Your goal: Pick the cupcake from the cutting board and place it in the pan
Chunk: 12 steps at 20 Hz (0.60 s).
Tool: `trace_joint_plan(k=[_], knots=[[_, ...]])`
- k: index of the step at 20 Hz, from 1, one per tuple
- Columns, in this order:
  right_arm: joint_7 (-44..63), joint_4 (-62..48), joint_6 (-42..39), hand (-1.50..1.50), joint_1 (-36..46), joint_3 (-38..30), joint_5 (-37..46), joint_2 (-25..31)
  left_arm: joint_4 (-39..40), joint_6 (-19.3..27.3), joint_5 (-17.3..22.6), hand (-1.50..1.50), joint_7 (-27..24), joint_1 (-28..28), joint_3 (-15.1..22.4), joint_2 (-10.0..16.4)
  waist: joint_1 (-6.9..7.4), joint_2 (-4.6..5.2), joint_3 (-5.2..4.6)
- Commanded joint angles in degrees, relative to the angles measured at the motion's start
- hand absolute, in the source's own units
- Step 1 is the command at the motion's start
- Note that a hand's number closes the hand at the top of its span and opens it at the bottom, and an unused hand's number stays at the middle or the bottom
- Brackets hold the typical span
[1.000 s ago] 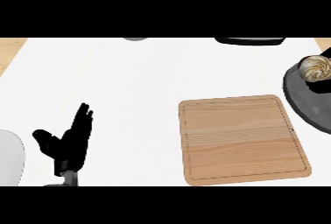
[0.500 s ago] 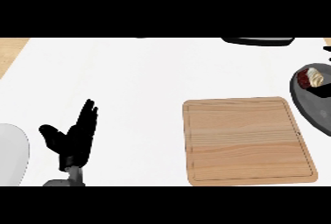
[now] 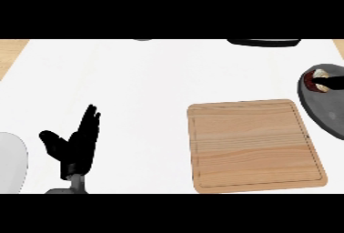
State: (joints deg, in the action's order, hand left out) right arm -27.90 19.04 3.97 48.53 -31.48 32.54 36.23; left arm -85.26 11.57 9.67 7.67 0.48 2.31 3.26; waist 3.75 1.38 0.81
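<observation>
Lower left: L hand (image 3: 74,145) resting, fingers straight, pointing up. Right edge: cupcake (image 3: 313,81) in pan (image 3: 322,111); R hand (image 3: 335,83) at it, grip state unclear.

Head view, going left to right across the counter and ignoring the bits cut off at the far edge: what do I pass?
Pale rounded object cut by the left edge → open left hand, fingers up → bare cutting board → pan at the right edge, with the cupcake inside it.
</observation>
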Motion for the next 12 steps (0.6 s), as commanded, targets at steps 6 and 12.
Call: trace_joint_plan(k=[6,12], knots=[[-4.9,-8.0,-22.9,-1.50,-2.0,-11.0,-12.3,8.9,1.9,-0.6,0.5,0.00,0.9,2.9,0.3,-0.5,-1.59,-0.03,-0.42],[-9.8,-9.6,-38.9,-1.50,-5.8,-12.5,-15.0,13.8,3.2,-0.8,-0.1,0.00,-2.1,3.4,-0.1,-0.9,-2.19,-0.35,-0.51]])
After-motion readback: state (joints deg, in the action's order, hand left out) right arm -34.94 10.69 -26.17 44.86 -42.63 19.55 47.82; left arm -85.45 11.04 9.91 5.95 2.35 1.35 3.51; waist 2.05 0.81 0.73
